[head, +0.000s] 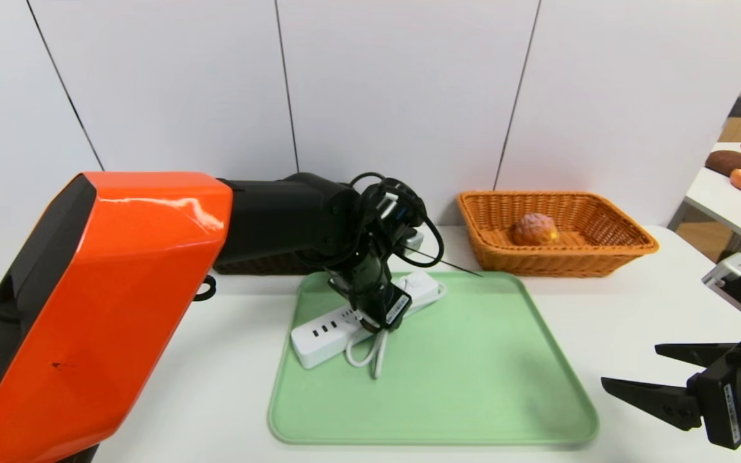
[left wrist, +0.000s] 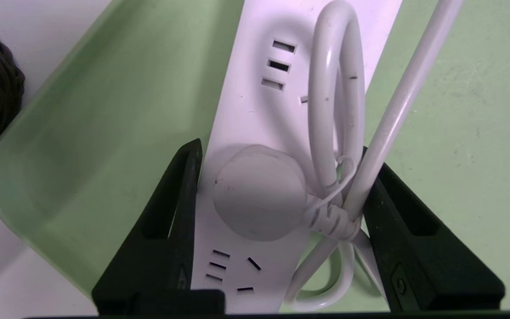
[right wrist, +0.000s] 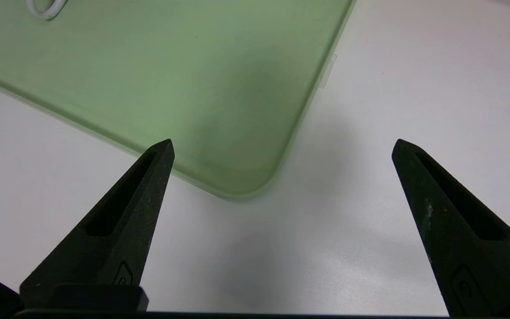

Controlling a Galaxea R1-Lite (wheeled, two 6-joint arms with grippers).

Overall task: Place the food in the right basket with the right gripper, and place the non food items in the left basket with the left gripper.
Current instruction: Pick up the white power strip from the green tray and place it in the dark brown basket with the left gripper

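- The green tray [head: 473, 386] lies bare over its near and right parts, with room to come down there.
- The power strip [head: 325, 331] and its looped cord [head: 374, 350] fill the tray's left rear, and the left gripper [left wrist: 277, 186] has a finger [left wrist: 171, 221] against each side (one presses the cord).
- The orange basket [head: 608, 254] walls the desk's [head: 666, 302] far right.
- The right gripper [head: 634, 370] hangs over bare desk.

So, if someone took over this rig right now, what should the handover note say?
Left gripper: down on the green tray, fingers either side of the white power strip and its cord, against both.
Right gripper: open, empty, hovering beside the tray's near right corner.
Done: bun lies in the orange basket.
Left: lift the strip into the dark basket behind the left arm. No pump bottle is visible.
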